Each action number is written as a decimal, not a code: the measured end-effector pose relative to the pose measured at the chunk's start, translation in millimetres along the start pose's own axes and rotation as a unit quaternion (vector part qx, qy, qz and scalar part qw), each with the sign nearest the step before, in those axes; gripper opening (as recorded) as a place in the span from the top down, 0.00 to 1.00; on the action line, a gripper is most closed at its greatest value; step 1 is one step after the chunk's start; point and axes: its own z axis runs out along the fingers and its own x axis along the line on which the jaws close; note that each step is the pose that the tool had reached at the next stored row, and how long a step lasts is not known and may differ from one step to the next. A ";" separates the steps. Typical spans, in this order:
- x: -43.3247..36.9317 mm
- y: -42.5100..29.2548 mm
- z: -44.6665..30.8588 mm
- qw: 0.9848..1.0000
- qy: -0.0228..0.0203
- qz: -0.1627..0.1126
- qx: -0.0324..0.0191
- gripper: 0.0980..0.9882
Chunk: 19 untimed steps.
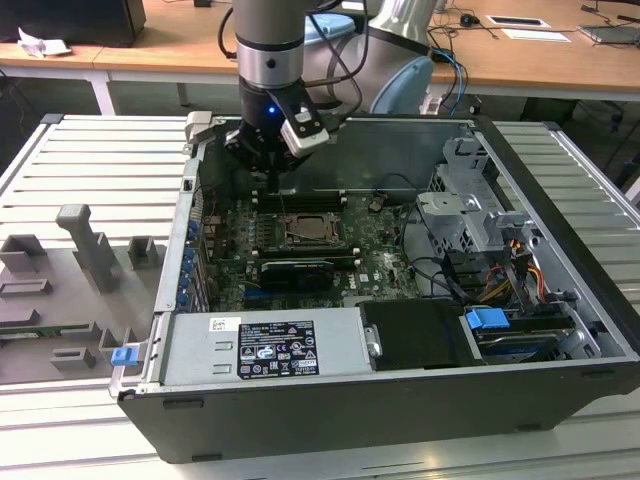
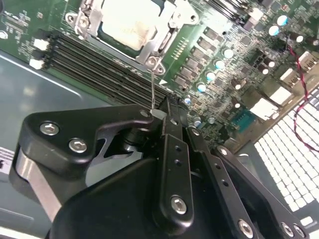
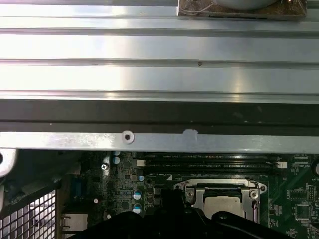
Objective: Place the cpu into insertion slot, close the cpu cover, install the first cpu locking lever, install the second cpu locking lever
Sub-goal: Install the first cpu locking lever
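Black two-finger gripper pinched together on a thin silvery wire locking lever; the lever's long axis runs from the fingertips to the socket corner. Pale square cpu lies flat in the insertion slot; silvery metal frame cpu cover is closed over it.

One cpu in one insertion slot, under one cpu cover. One claw just beside that slot. Around the slot, one green motherboard; one open case; one power supply box.
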 end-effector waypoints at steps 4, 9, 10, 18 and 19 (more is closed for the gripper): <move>-6.2 -0.1 0.4 1.000 0.000 0.000 0.000 0.99; -14.5 -0.2 0.9 1.000 0.000 0.000 0.000 0.99; -15.6 -0.2 1.0 1.000 0.000 0.000 0.001 0.99; -23.6 -0.3 1.6 1.000 0.000 0.000 0.002 0.99; -24.2 -0.4 1.7 1.000 0.000 0.000 0.002 0.99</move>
